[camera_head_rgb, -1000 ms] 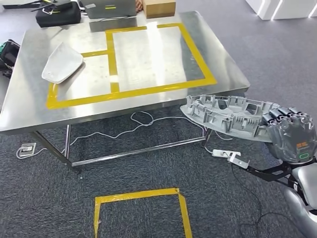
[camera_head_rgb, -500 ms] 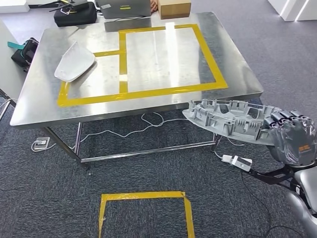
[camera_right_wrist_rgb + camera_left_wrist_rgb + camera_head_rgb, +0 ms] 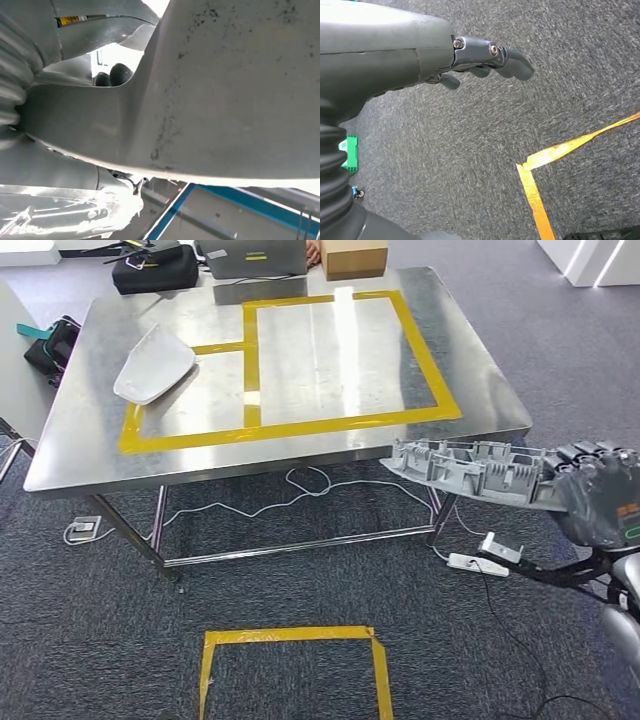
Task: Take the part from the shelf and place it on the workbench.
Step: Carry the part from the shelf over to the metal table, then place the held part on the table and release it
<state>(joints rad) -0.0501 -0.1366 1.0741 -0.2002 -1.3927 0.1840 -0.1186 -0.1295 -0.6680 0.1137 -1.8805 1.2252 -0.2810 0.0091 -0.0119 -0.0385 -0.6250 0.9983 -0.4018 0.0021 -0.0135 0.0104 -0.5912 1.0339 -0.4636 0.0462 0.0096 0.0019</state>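
While my right hand (image 3: 596, 502) grips the grey ribbed part (image 3: 472, 472) at the right edge of the head view, the part juts out level toward the middle of the frame, in the air just off the near right corner of the steel workbench (image 3: 90, 430) and not touching it. From my remote seat I see the part's pale underside (image 3: 226, 90) spread across the right wrist view, close to the camera, with the dark fingertips (image 3: 115, 74) showing past its edge. My left hand (image 3: 478, 57) hangs over grey carpet in the left wrist view, fingers stretched out, slightly apart and holding nothing, with a corner of yellow floor tape (image 3: 539, 185) at the lower right of that picture. On the workbench, yellow tape outlines (image 3: 336, 360) mark a large box in the upper centre and a smaller one to its left, where a white curved shell (image 3: 153, 365) lies across the tape line at the upper left. A cardboard box (image 3: 353, 256) and a black bag (image 3: 155, 267) sit along the top edge of the frame. White cables (image 3: 302, 490) trail under the table, a power strip (image 3: 477, 564) lies at the lower right, and a taped yellow square (image 3: 290, 665) marks the carpet at the bottom centre.
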